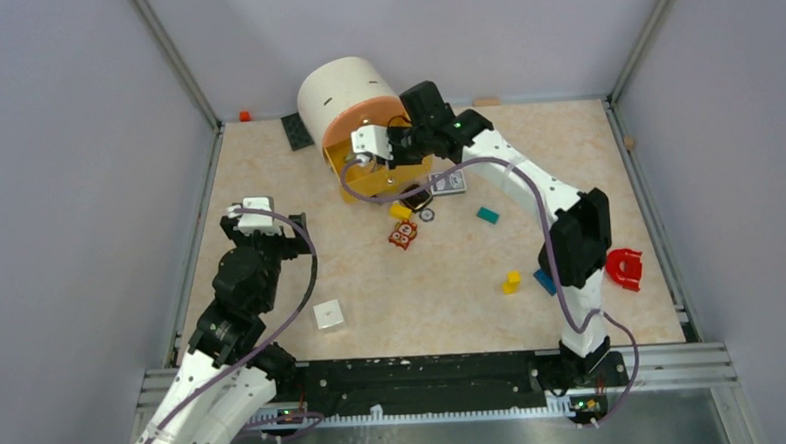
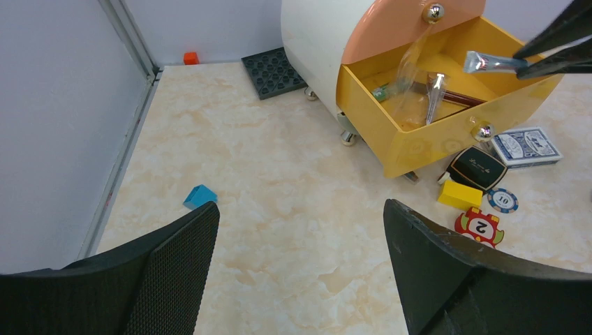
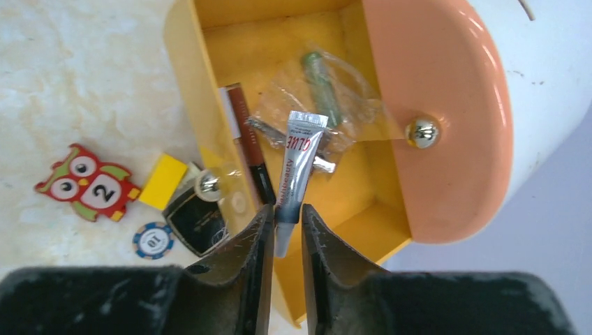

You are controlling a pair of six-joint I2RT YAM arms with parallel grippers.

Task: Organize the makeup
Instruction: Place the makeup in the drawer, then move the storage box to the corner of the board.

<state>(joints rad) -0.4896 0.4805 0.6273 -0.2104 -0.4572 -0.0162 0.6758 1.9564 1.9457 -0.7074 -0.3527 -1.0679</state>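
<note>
Bare counter (image 1: 422, 301) surrounds the spread left end effector (image 2: 300, 209). At twelve o'clock, the right end effector (image 3: 286, 213) pinches a silver tube (image 3: 300, 153) over the yellow drawer (image 3: 185, 91).

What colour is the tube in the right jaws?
Silver tube, red lettering; right wrist view shows it best.

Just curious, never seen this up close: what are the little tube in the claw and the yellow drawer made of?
The tube looks like soft, shiny silver foil or laminated plastic, given its crimped flat end. The yellow drawer, smooth with a faint sheen, seems plastic or painted wood; unclear which.
</note>
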